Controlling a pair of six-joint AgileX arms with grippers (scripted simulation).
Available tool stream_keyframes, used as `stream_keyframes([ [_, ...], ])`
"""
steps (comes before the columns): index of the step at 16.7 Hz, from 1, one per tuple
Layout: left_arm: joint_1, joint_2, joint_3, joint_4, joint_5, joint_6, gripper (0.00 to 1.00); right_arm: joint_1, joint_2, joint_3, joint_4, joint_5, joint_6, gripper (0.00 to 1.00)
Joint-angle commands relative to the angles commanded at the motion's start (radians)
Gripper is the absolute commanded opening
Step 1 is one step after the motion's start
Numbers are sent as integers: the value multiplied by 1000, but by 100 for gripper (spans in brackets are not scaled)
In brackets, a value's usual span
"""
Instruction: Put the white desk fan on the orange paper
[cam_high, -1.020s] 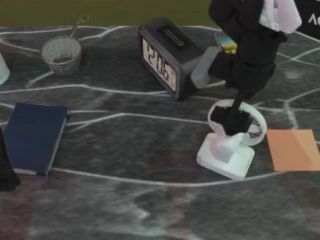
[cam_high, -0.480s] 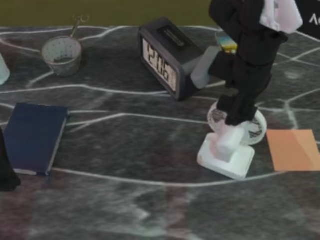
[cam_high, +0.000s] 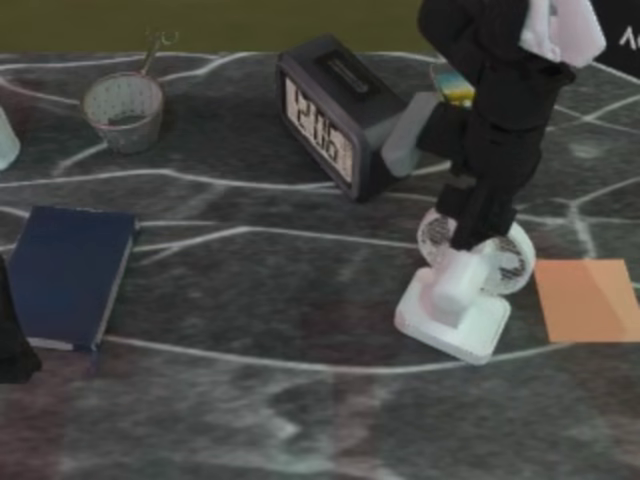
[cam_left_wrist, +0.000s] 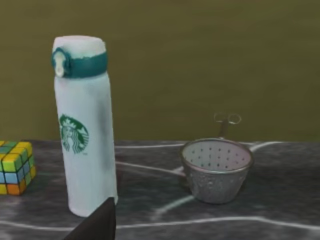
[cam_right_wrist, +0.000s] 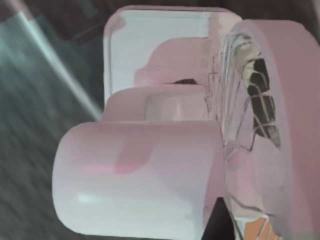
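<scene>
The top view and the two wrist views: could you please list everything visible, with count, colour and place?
white desk fan: one, white, right of centre, base on the table just left of the paper.
orange paper: one, pale orange, flat at the right edge.
alarm clock: one, dark, back centre.
book: one, dark blue, flat at the left.
strainer: one, metal, back left.
bottle: one, white with teal band, standing near the strainer.
puzzle cube: one, multicoloured, beside the bottle.
table: one, dark, marbled.
left tool: one, black, parked at the left edge.
right tool: one, black, down at the fan's head.
</scene>
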Motion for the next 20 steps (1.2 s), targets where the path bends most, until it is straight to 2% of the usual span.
stream_keyframes([
  [6,0,0,0,0,0,0,100,-1,-4,18,-18,0,0,0],
  [13,0,0,0,0,0,0,100,6,-1,205,-200,0,-1,0],
  [17,0,0,0,0,0,0,100,2,-2,204,-198,0,1,0],
  [20,0,0,0,0,0,0,100,-4,-3,191,-204,-1,60,0],
])
